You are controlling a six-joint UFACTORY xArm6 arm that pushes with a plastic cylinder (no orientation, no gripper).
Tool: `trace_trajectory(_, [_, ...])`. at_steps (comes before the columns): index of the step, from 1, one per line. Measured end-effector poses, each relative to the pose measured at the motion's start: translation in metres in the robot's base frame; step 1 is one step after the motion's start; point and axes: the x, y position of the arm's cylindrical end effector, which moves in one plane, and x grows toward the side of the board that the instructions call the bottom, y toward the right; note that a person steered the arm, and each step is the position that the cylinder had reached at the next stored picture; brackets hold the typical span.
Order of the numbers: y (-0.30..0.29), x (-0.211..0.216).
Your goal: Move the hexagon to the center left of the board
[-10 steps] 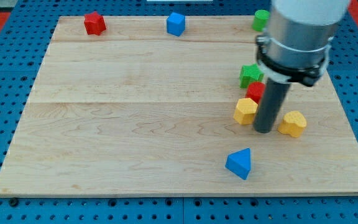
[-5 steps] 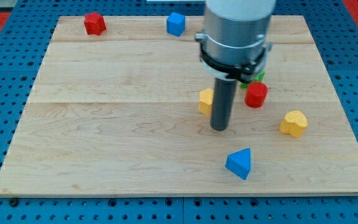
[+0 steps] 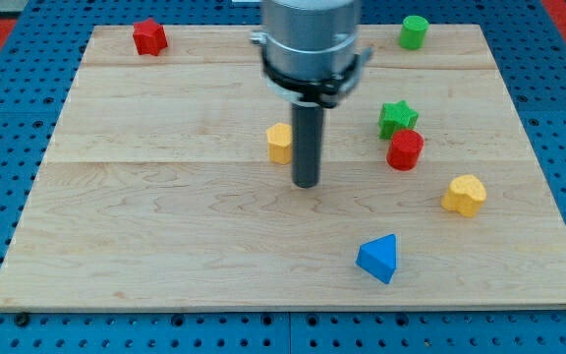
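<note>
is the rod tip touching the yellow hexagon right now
Cannot tell: in the camera view my tip sits at the yellow hexagon's right edge, the rod hiding any gap.

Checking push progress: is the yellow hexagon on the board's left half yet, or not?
Not yet. The yellow hexagon sits near the board's middle, just left of my tip, with the board's left half beyond it.

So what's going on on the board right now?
My tip sits just right of the yellow hexagon, which is left of the board's middle, not yet at centre left. Right of it lie the green star, touching the red cylinder, plus a yellow heart and blue triangle.
</note>
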Motion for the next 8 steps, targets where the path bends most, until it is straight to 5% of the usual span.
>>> trace_trajectory(1, [0.009, -0.04])
trace_trajectory(3, [-0.169, -0.053])
trace_trajectory(8, [-0.222, -0.083])
